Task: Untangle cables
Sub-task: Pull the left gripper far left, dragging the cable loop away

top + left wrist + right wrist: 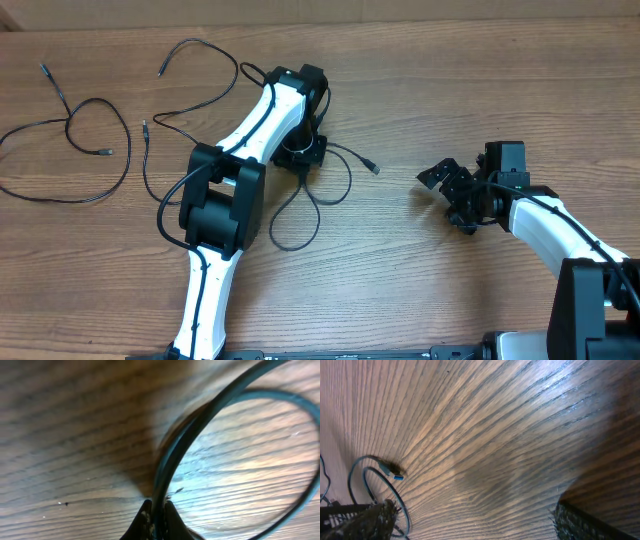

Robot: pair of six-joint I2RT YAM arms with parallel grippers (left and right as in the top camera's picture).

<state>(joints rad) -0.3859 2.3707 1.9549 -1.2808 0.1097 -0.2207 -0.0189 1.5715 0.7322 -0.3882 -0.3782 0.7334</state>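
Three thin black cables lie on the wooden table. One cable (122, 160) loops at the far left. A second cable (236, 72) winds across the upper middle and passes under my left arm. The third cable (312, 222) loops below my left gripper (298, 158), and its plug (374, 168) points right. In the left wrist view my left gripper (159, 516) is shut on this cable (200, 425), low over the wood. My right gripper (446, 194) stands open right of the plug, holding nothing. The right wrist view shows the right gripper (475, 527), the cable loop (357, 467) and its plug (390, 467) at the left.
The left arm (225, 190) lies diagonally across the table's middle, over part of the cables. The right arm (560, 235) comes in from the lower right. The table's far edge (400, 22) runs along the top.
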